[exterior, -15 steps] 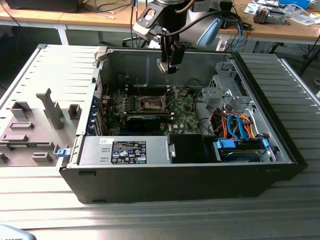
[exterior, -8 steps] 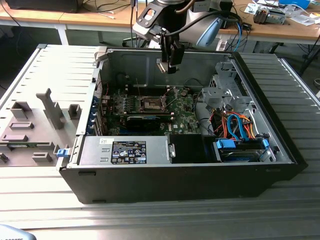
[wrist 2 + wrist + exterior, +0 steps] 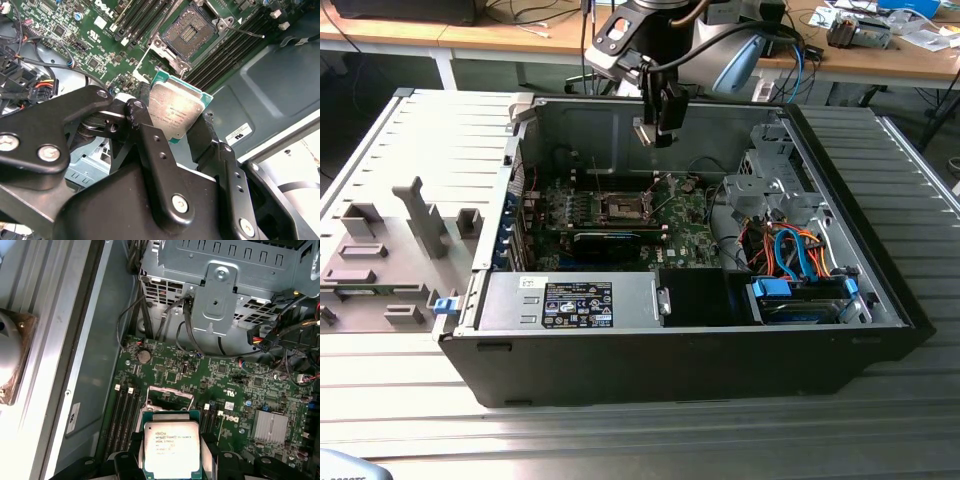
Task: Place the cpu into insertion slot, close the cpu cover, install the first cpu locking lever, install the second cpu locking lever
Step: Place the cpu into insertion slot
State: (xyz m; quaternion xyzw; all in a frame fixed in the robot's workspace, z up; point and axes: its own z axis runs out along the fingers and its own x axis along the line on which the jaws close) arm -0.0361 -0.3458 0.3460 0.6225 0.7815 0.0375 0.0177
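Where the small, flat, square silvery-beige cpu (image 3: 175, 112) sits: pinched by opposite edges between the black metal gripper (image 3: 172, 120) fingers (image 3: 145, 130), with its metal face showing in both wrist views.
Fingers: closed onto the cpu, one on each side.
Socket: the square silver-rimmed insertion slot (image 3: 189, 31) on the green motherboard (image 3: 100, 45) lies uncovered, well apart from the cpu.

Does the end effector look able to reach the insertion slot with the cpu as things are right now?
Probably yes. The end effector holds the cpu above the green board, and the insertion slot there lies uncovered, with no cable or bracket seen across it.
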